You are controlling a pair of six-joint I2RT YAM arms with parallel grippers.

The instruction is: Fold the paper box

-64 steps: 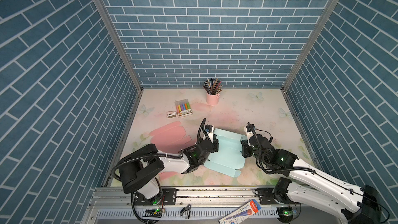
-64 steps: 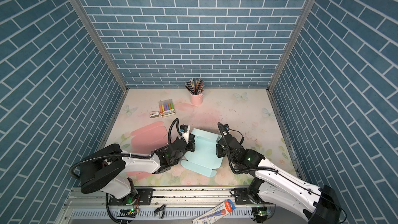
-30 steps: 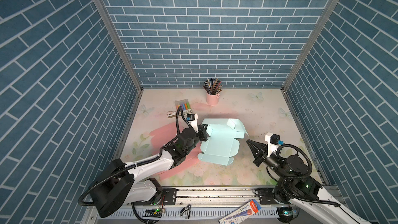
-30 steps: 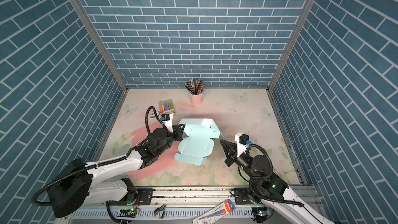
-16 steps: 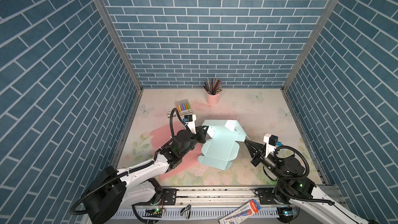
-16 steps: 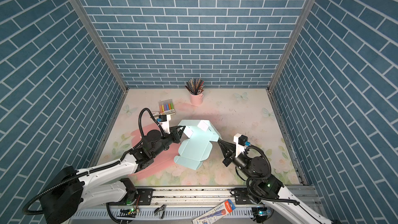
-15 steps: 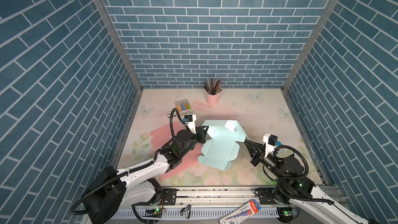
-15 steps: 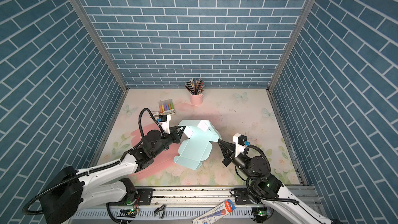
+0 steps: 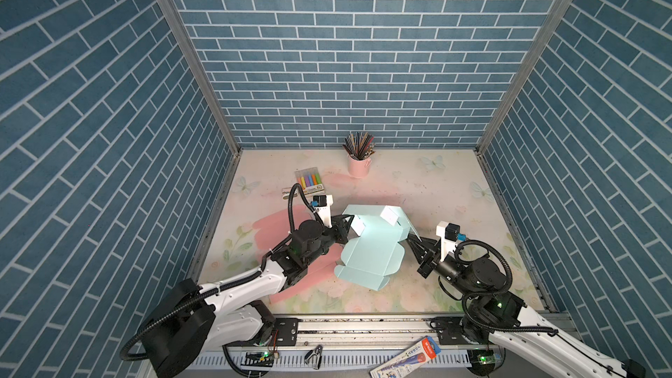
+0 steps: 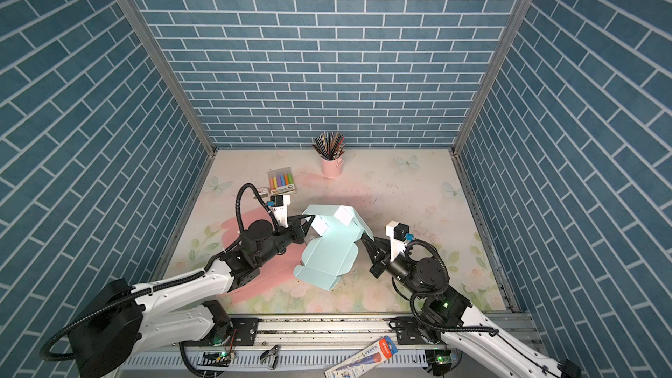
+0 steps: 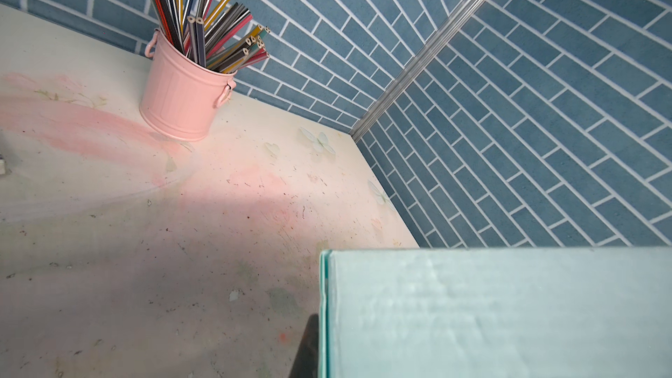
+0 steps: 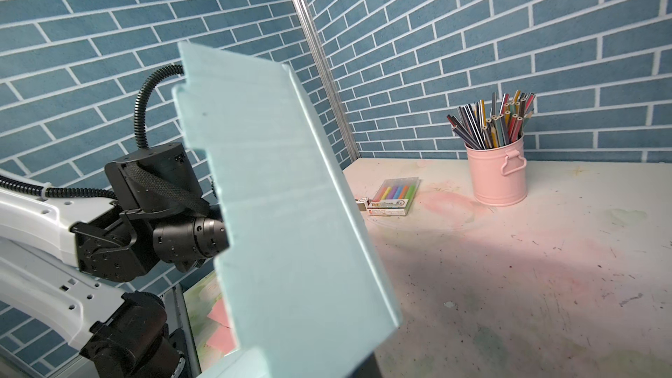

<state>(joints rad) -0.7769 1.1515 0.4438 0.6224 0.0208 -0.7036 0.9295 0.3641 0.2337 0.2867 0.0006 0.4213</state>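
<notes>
The light blue paper box point(image 9: 371, 249) is only partly folded: one end is bent up, the rest is flat. It leans over the counter point(image 9: 436, 190). The left fingers point(image 9: 343, 218) pinch its left edge, and the right fingers point(image 9: 416, 247) pinch its right flap. More flaps need folding.

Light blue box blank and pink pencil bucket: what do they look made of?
Light blue box blank: thin matte card; faint parallel ribbing and a layered cut edge suggest fine corrugated board, though plain card is possible. Pink pencil bucket: probably painted sheet metal with a satin finish, given its pressed horizontal ribs and rolled rim.
</notes>
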